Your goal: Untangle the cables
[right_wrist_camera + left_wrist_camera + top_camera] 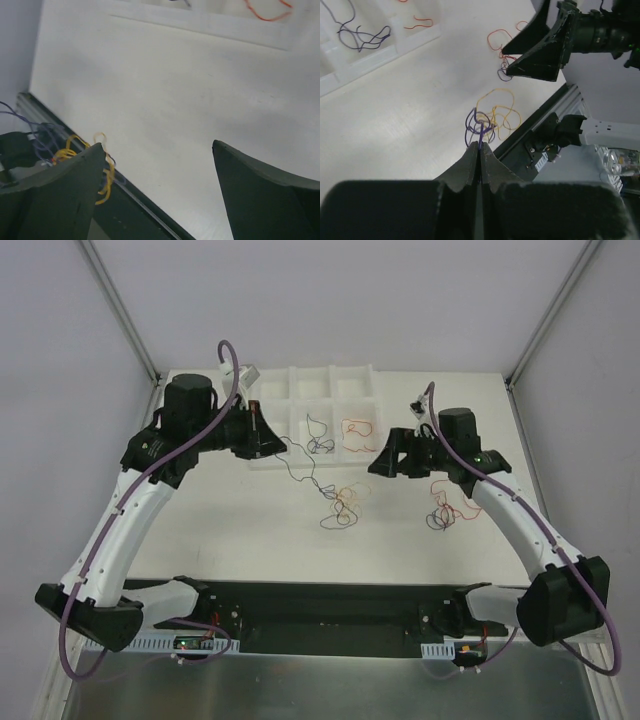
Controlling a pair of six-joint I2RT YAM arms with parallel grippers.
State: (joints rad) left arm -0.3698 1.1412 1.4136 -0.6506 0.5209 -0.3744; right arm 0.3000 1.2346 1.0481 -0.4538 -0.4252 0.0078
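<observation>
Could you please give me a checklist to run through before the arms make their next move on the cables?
1. Grip: left pincer shut on a purple strand: ok.
2. Free arm: right pincer open, nothing between its fingers: ok.
3. Held strand clear of the centre tangle: not ok, it runs into the knot.
4. The second tangle beside the right arm separated: not ok, red and blue are mixed.
5. Strand tension safe for pulling: cannot tell.

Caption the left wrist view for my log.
Left hand pinches a thin purple wire leading from a small yellow-and-purple wire tangle.
</observation>
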